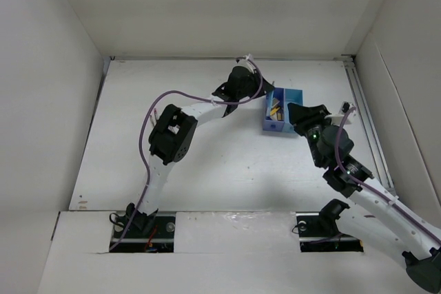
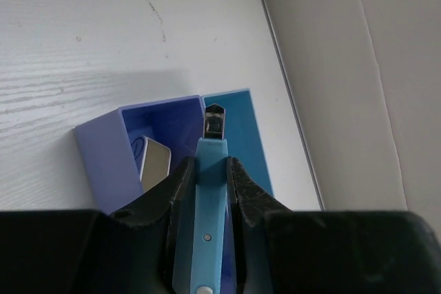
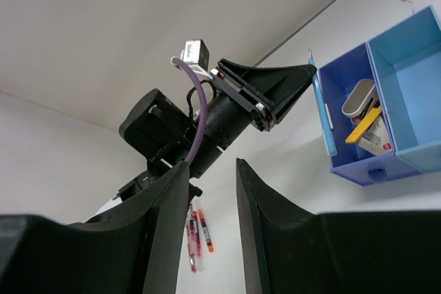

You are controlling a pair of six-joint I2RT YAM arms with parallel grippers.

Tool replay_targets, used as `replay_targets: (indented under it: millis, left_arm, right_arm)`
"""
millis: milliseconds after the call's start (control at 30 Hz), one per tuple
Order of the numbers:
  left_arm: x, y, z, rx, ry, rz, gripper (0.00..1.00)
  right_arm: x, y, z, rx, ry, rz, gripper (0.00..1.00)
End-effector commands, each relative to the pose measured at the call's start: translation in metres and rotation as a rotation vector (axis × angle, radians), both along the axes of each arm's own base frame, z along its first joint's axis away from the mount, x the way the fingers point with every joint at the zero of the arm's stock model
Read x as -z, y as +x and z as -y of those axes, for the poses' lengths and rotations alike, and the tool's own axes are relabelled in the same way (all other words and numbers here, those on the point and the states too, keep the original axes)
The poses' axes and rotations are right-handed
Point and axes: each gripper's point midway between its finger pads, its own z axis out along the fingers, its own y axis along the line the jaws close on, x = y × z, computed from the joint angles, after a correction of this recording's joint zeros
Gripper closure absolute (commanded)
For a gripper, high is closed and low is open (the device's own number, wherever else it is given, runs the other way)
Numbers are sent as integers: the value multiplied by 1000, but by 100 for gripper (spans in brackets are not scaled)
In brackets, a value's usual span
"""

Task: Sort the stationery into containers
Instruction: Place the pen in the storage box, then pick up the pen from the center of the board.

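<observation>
Black, smooth-moulded fingers [image 2: 180,184] of the left gripper [image 2: 208,167] fill the bottom of the left wrist view, clenched from both sides on the flat, glossy barrel of a light blue utility knife. The knife points away from the camera, and its dark, faceted tip hangs above the box [image 2: 103,156]. This is a small rectangular plastic box with thin straight walls, split into a darker, violet-blue compartment and a lighter blue one. From this angle the tip appears over the dividing wall. The right wrist view shows the knife running along the outer left wall of the darker compartment, so it cannot be told whether the tip is inside. In that compartment lie a rounded grey-beige block [image 3: 358,98] and a slim yellow piece [image 3: 363,131], leaning against each other. The right gripper [image 3: 211,166] is released, its two black fingers spread with nothing between them. In the top view its fingers cover part of the box's right side. Thin red-and-white pens [image 3: 195,235] lie side by side on the white, wood-grained table [image 2: 69,46], well apart from the box.
</observation>
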Motion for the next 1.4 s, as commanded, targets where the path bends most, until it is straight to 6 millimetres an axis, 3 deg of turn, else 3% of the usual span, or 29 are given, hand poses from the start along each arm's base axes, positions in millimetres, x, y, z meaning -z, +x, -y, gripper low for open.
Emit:
replay_targets:
  millis: [0,333,567,633,700,733,767,833,867,900,967,1000,1033,1100,1133,1167,1200,1233,1267,1300,1333,1367]
  left_arm:
    - [-70,5,15,32,-126,143,100]
    - [-50,13,18,13,-110,128,100]
    - [-41,1,24,62,-109,130,56]
    - [-61,0,19,52,-109,171,52]
    - [-63,0,10,20,-86,187,47]
    - [-68,-1,7,8,-87,192,47]
    - [-85,-2,1,-10,-88,227,47]
    - [-88,-5,-9,-33,-45,250,47]
    - [-109,-9,-18,-53,-47,278,47]
    - [-96,-10,-30,-96,-8,267,47]
    - [-99,-14,-47,-142,33,288,47]
    - [-115,-18,-61,-189,40,310,47]
    - [-100,-23,-72,-207,83,291,47]
    - [-105,-30,-102,-278,144,278,47]
    - [-83,-34,-123,-348,208,242,47]
    - [-76,-36,-140,-390,238,227,47]
    - [-70,-42,-154,-425,259,221,48]
    - [-84,-50,-173,-475,244,225,50]
    - [-54,-59,-200,-536,299,171,51]
    - [-47,-68,-212,-562,316,157,52]
    - [-54,-77,-234,-615,319,156,54]
    - [-32,-88,-260,-693,387,126,55]
  right_arm:
    - [-10,-1,-2,-7,28,35,61]
    - [-8,3,-9,-27,12,28,61]
    - [-11,1,-8,-27,17,35,61]
    - [-11,1,-7,-27,8,36,61]
    - [-15,1,-7,-27,14,43,61]
    - [-15,1,-7,-27,14,43,61]
    - [-15,1,-7,-27,14,43,61]
    - [-12,2,-10,-36,8,36,61]
    - [-12,2,-10,-36,8,36,61]
    - [-12,2,-10,-36,8,36,61]
    - [-12,2,-11,-45,8,36,61]
    - [-12,2,-11,-45,8,36,61]
    - [-12,2,-11,-45,8,36,61]
    - [-12,2,-11,-45,8,36,61]
    - [-12,1,-14,-61,8,36,61]
    - [-14,2,-17,-73,7,35,61]
    - [-14,2,-17,-73,7,35,63]
    - [-10,3,-19,-73,-10,26,69]
    - [-10,3,-21,-87,-10,27,71]
    - [-6,6,-26,-98,-29,14,74]
    - [-9,7,-29,-108,-29,14,82]
    - [-4,8,-35,-136,-37,4,85]
